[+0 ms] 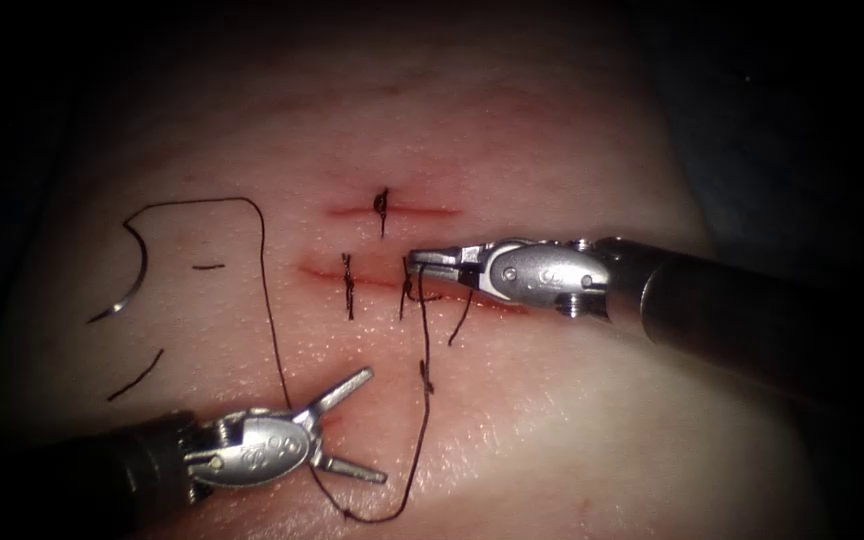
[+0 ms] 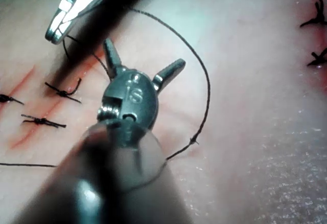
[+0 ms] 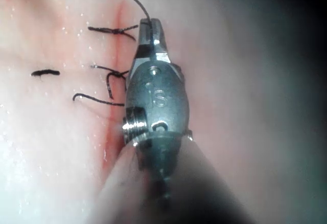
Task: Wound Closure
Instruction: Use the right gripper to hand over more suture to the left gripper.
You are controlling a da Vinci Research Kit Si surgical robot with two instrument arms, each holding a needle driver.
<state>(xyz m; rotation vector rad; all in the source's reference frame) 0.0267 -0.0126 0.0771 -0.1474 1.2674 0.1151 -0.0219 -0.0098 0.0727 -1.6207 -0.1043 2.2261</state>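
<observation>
In the endoscope view, the right tool is seen entering from the right of the frame, its tip lying over the lower cut near the centre. Its jaws are closed narrowly on the thread at the stitch there; in the right wrist view the right tool is seen pinching the dark strand at its tip.

The left tool is seen at the lower left of the endoscope frame with its jaws spread wide, and nothing is held between them. The thread passes close beside the fork of the jaws; whether it touches them cannot be told. In the left wrist view the same spread jaws of the left tool are shown, with the thread curving around beyond them.

The needle is seen lying free on the tissue at the left of the frame, well left of both cuts, not in the tissue and held by neither tool. From its upper end the thread is carried right, then down past the left tool, looped along the bottom of the frame and brought up to the right tool's tip.

A knotted stitch is seen on the upper cut, and another stitch on the lower cut. 2 loose thread pieces lie near the needle.
</observation>
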